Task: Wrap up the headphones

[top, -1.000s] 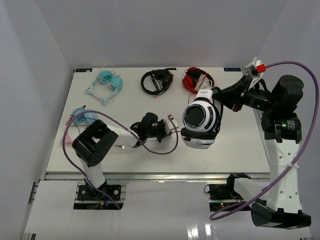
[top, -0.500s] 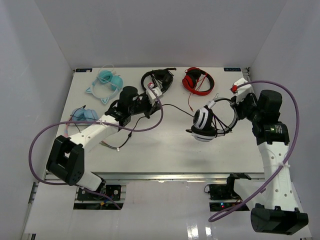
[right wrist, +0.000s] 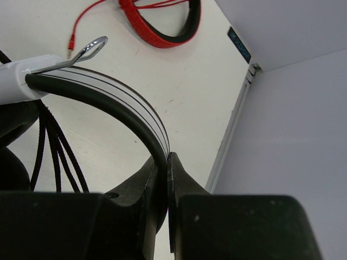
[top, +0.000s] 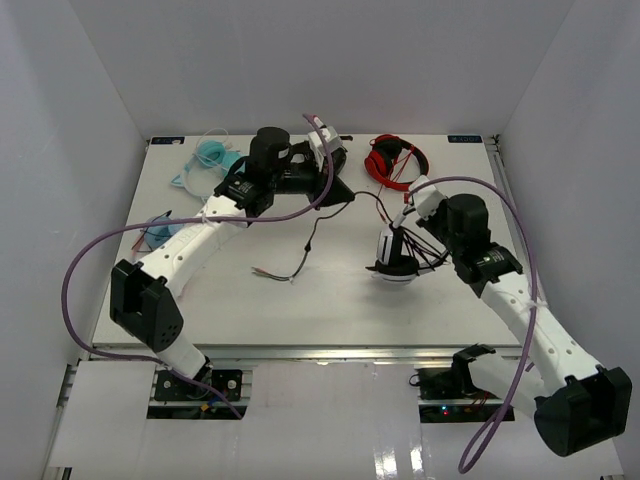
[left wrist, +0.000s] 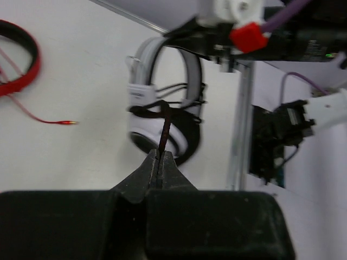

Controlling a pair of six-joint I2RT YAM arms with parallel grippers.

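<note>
The white headphones [top: 395,262] are held up off the table right of centre, cups down. My right gripper [top: 407,222] is shut on their black-padded headband [right wrist: 108,100], which runs between its jaws [right wrist: 167,162]. Several turns of the thin black cable [right wrist: 54,146] lie across the band above the cups. My left gripper [top: 345,196] is shut on the cable [left wrist: 164,132] a short way left of the headphones [left wrist: 162,103], with the strand curving slackly from its tips [left wrist: 160,157]. The loose cable tail [top: 300,262] trails on the table to its plug.
The red headphones [top: 395,160] lie at the back right, and their red cable and plug [left wrist: 65,123] show in the left wrist view. A teal item [top: 213,155] lies at the back left and a blue one [top: 160,230] at the left edge. White walls enclose the table.
</note>
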